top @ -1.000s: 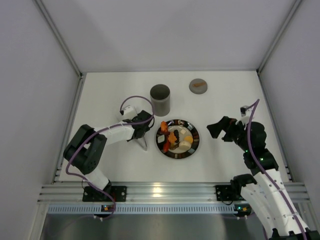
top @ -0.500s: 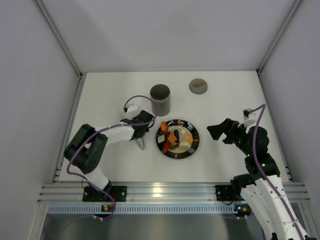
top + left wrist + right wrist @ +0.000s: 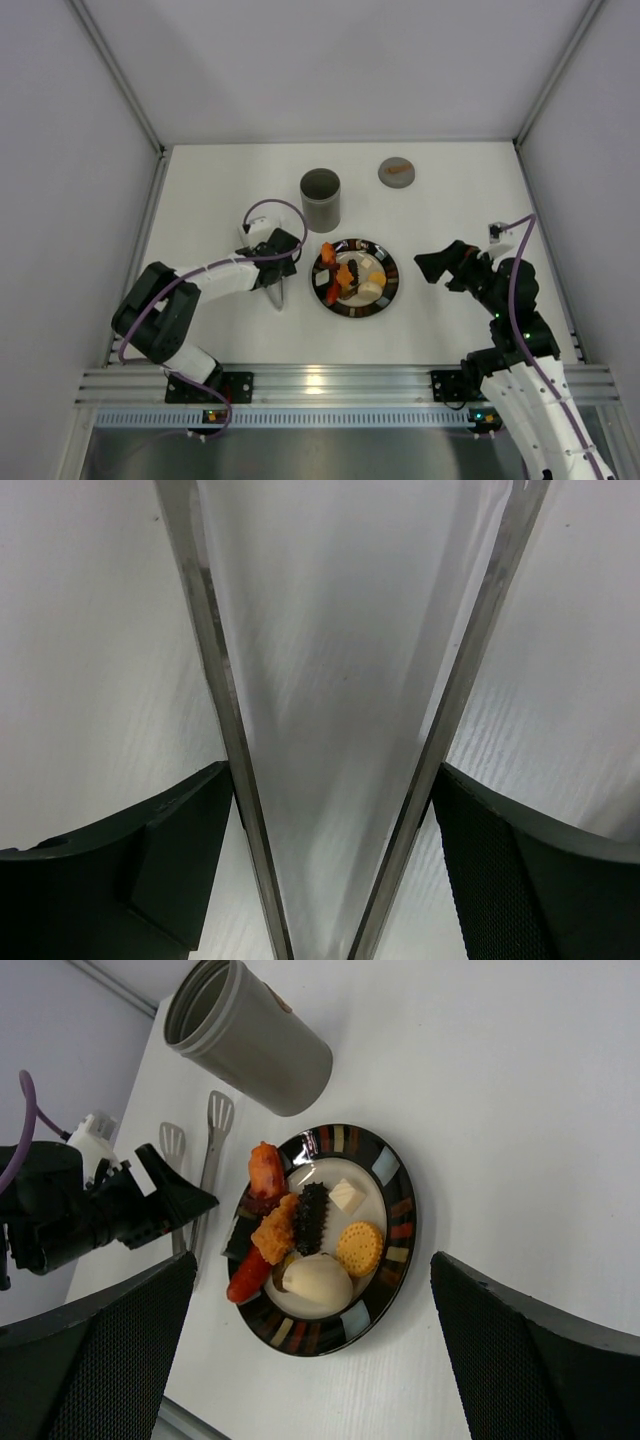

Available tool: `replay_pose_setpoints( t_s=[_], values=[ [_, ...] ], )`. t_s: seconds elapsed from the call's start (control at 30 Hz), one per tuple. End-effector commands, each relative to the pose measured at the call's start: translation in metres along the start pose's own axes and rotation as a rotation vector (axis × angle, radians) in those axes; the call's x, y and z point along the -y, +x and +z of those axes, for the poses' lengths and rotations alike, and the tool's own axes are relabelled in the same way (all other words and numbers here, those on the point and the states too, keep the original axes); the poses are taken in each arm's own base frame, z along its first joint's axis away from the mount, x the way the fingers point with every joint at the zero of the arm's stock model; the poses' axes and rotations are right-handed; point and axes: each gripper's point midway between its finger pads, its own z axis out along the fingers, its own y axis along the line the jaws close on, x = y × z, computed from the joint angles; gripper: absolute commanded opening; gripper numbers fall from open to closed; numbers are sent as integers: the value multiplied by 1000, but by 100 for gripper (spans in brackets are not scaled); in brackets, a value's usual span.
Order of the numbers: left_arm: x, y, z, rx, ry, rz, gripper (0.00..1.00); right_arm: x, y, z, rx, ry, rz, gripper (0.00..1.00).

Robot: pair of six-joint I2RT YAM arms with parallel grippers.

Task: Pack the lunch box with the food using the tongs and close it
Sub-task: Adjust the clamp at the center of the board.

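Note:
The silver tongs (image 3: 215,680) run as a narrow V between my left gripper's (image 3: 333,780) two black fingers (image 3: 150,880), and each pad touches the outside of one arm. From above, the left gripper (image 3: 275,263) sits left of the plate, with the tongs (image 3: 278,293) pointing toward the near edge. The food (image 3: 310,1230), orange, red, black and cream pieces, lies on the dark striped plate (image 3: 400,1230). Behind the plate stands the grey lunch box (image 3: 321,198), upright with its mouth uncovered. My right gripper (image 3: 440,265) hangs open right of the plate, holding nothing.
The flat grey lid (image 3: 397,172) with an orange mark lies at the back, right of the lunch box. White walls close in the table on the left, right and back. The arm bases and a metal rail (image 3: 330,385) line the near edge.
My left gripper has shifted slightly left and toward the near edge, carrying the tongs with it. The right gripper has barely moved.

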Motion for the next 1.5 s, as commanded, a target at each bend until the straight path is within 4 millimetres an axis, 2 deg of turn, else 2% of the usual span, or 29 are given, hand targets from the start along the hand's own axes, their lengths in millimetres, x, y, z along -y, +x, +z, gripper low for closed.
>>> replay_pose_setpoints(
  t_s=[0.0,0.13,0.33,0.8,0.97,1.23,1.47],
  values=[
    [-20,19,-7,-58,-49,-30,84,0,-4,-2,19,3,10,99],
    [-26,25,-6,-64,-79,-71,89,0,-4,-3,22,1,12,99],
    [-25,34,1,-83,-77,-79,88,1,-3,-3,18,7,15,100],
    [-13,48,12,-150,-18,65,78,5,1,-1,10,21,17,99],
    [-11,43,9,-138,3,91,79,5,1,-1,9,19,22,100],
    [-8,28,3,-112,6,108,88,3,-2,-1,11,18,17,100],
    [-4,25,2,-119,30,119,89,2,-3,-1,7,15,14,100]
  ],
)
